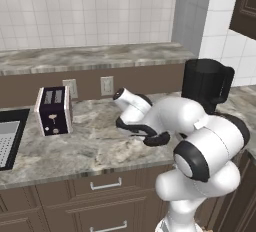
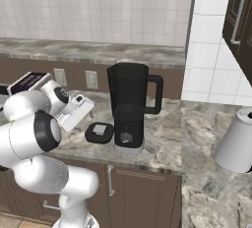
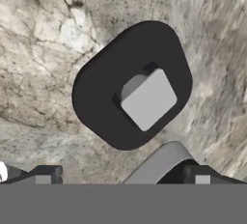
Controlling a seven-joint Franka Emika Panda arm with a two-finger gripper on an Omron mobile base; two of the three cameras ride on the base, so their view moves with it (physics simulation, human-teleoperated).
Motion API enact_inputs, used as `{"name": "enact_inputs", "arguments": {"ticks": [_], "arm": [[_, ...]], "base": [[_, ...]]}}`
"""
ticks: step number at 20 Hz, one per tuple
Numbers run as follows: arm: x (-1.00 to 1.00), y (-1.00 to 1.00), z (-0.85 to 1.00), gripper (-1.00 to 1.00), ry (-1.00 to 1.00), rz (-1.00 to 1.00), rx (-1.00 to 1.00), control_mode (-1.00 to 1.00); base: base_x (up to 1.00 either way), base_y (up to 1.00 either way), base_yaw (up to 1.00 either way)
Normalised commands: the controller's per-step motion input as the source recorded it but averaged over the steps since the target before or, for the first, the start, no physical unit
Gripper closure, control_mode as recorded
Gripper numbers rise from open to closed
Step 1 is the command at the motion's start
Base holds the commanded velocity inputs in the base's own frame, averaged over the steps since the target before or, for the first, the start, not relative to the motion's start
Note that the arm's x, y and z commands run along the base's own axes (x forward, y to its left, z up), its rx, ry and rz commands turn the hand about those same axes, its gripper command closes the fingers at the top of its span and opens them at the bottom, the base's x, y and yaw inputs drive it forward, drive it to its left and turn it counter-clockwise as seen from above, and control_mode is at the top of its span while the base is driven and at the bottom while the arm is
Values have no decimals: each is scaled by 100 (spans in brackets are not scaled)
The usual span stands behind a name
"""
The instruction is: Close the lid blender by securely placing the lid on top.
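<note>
The lid (image 3: 132, 85), a flat black rounded-square cap with a grey square centre (image 3: 148, 100), lies flat on the marble counter directly under my hand. My gripper (image 3: 123, 177) hovers above it, open, its two dark fingertips (image 3: 46, 175) wide apart with nothing between them. In the right base view the lid (image 2: 100, 132) rests just left of the blender (image 2: 129, 106), a tall black appliance with a dark jug, a side handle and a light grey foot (image 3: 159, 162). The jug's top is uncovered. From the left base view the blender (image 1: 205, 83) stands behind my arm.
A black-and-white two-slot toaster (image 1: 54, 110) stands on the counter to the left, with a sink (image 1: 7, 136) beyond it. A pale kettle (image 2: 235, 146) sits on the right counter. Wall outlets (image 1: 106, 85) sit behind; a dark upper cabinet (image 2: 238, 20) hangs at right.
</note>
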Motion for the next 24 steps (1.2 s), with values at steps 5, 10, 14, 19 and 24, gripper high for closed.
{"name": "enact_inputs", "arguments": {"ticks": [5,10,14,19,24], "arm": [[8,-5,-20,-100,5,3,0,-100],[12,-21,-26,-100,1,10,0,-100],[17,-24,-24,-100,0,16,0,-100],[13,-15,-16,-100,0,16,0,-100],[15,-1,-6,-100,5,11,0,-100]], "base": [[0,0,0],[0,0,0],[0,0,0],[0,0,0],[0,0,0]]}}
